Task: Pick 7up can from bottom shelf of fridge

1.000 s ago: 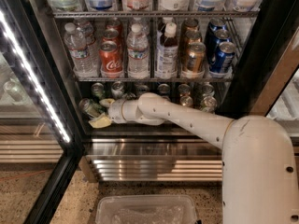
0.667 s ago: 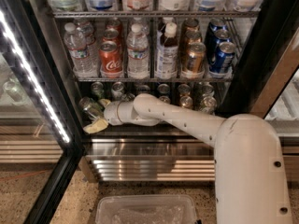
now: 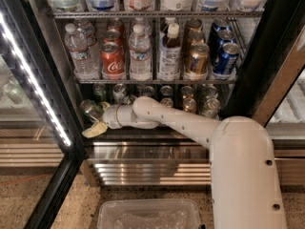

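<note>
The 7up can [image 3: 90, 109], green with a silver top, is tilted at the front left of the fridge's bottom shelf [image 3: 119, 135]. My gripper [image 3: 96, 120] reaches in from the right on the white arm [image 3: 181, 123] and is wide open at the can. One pale finger [image 3: 95, 129] shows below the can; the other shows just above its right end. The fridge [image 3: 267, 56] has a black frame and its door stands open.
Several more cans [image 3: 209, 106] stand behind and right of the arm on the bottom shelf. The rack above holds water bottles, a Coke can [image 3: 113, 61], gold-brown cans [image 3: 197, 58] and blue cans [image 3: 226, 56]. An LED strip [image 3: 33, 80] runs down the left. A plastic bin [image 3: 147, 216] sits on the floor below the ribbed steel base [image 3: 152, 168].
The arm and gripper have shifted slightly left and toward the shelf's front edge, with the green can staying at the gripper.
</note>
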